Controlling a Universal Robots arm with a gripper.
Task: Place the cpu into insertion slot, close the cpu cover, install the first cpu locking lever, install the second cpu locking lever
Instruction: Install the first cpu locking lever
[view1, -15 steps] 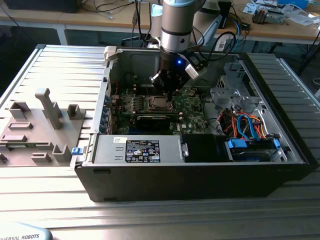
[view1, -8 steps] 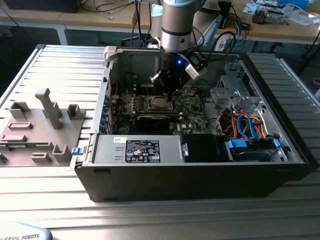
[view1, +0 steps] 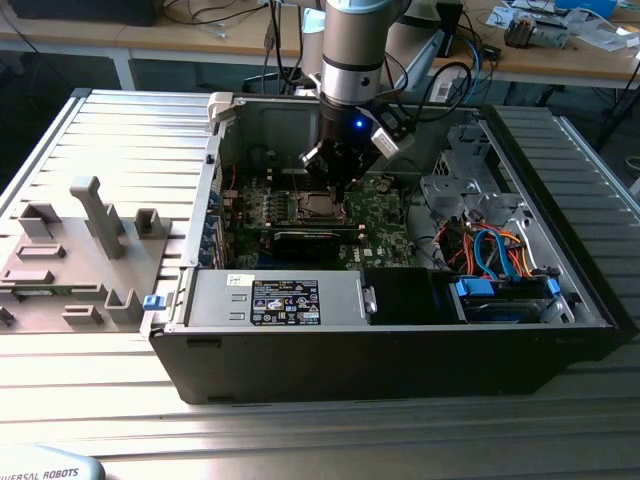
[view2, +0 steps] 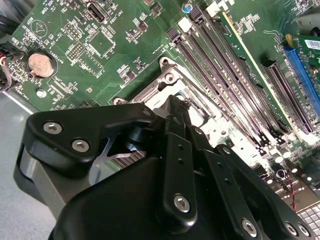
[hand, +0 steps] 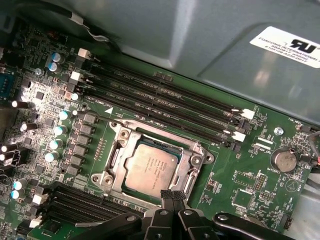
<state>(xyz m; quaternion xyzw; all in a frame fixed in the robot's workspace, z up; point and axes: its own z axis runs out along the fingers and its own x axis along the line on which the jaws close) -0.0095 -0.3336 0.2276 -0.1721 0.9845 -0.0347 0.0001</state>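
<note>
The cpu (hand: 151, 169) sat in the insertion slot (hand: 118, 150) with the cpu cover (hand: 186, 156) closed over it. The gripper (hand: 172, 196) hovered at the cover's 5 o'clock edge, fingertips (hand: 167, 194) pressed together, holding nothing.

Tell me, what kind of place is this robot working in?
Probably a lab or workshop: an open computer case lies on a metal table, with cluttered wooden benches behind, and the gripper reaches in.
</note>
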